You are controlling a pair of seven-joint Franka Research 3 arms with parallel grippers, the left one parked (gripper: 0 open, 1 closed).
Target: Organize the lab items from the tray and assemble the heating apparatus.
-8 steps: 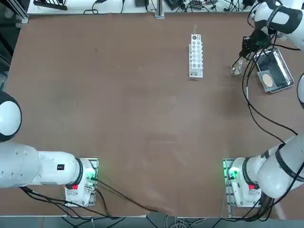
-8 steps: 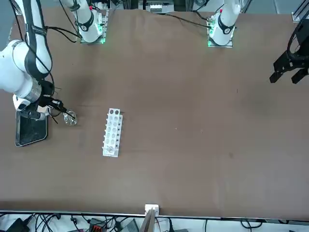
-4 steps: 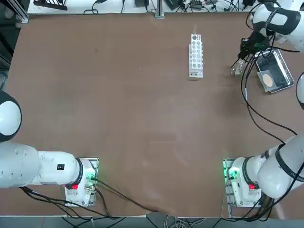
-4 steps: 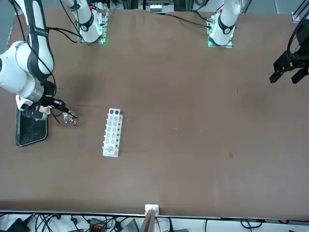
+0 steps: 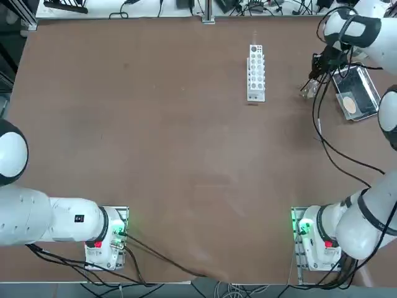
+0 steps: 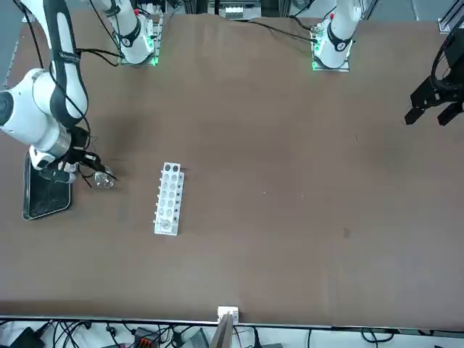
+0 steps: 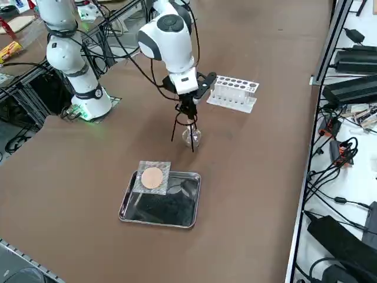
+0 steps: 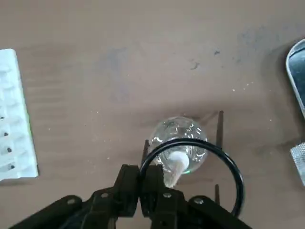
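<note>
Brown table (image 5: 186, 155): right gripper (image 8: 141, 183) pinches thin black wire ring tripod (image 8: 190, 167) over small clear glass burner (image 8: 178, 143); it should lower level, legs clearing glass.

light: even, bright | shadows: soft | glare: tray (image 7: 191, 200) gleams | focus: sharp

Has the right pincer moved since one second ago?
Yes. The right pincer lowered a little toward the table, beside the metal tray.

Brown table (image 5: 186, 155); cables (image 7: 336, 171), black boxes (image 7: 353, 88) along edge.
</note>
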